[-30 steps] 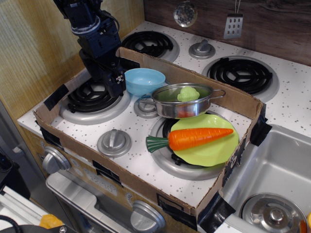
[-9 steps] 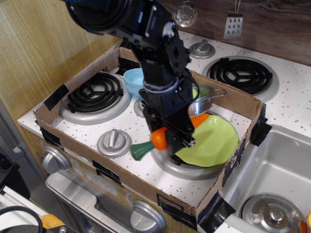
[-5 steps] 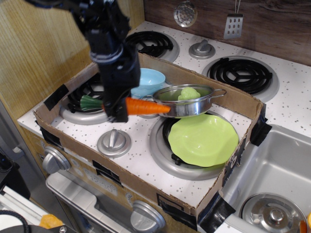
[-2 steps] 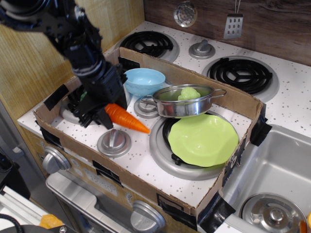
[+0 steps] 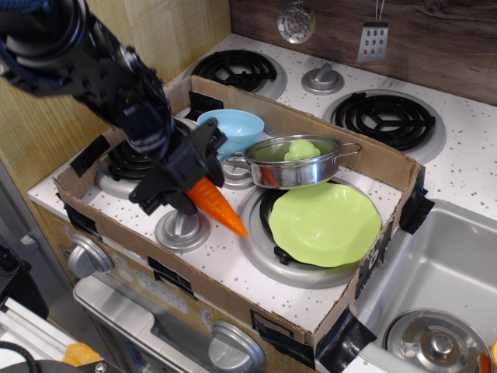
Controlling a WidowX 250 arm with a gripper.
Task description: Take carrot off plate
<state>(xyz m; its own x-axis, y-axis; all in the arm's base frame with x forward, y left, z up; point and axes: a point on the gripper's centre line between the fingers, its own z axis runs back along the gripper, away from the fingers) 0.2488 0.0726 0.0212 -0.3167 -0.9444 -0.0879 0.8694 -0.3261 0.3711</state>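
Tool: your tool [image 5: 185, 190] is clenched on the carrot's thick end.
Carrot: the carrot [image 5: 217, 207] is off the plate [image 5: 326, 225], tilted, tip pointing down-right toward it.
Beneath: speckled tabletop [image 5: 225, 264] beside a knob [image 5: 180, 229]; you lower here.

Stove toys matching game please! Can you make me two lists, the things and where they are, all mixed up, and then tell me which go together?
Things:
1. carrot
2. plate
3. small green vegetable
4. blue bowl

Places:
A. inside the steel pan
B. held in the gripper
C. behind the pan's handle, beside the back-left burner
D. empty, on the front-right burner

Pairs: 1-B, 2-D, 3-A, 4-C
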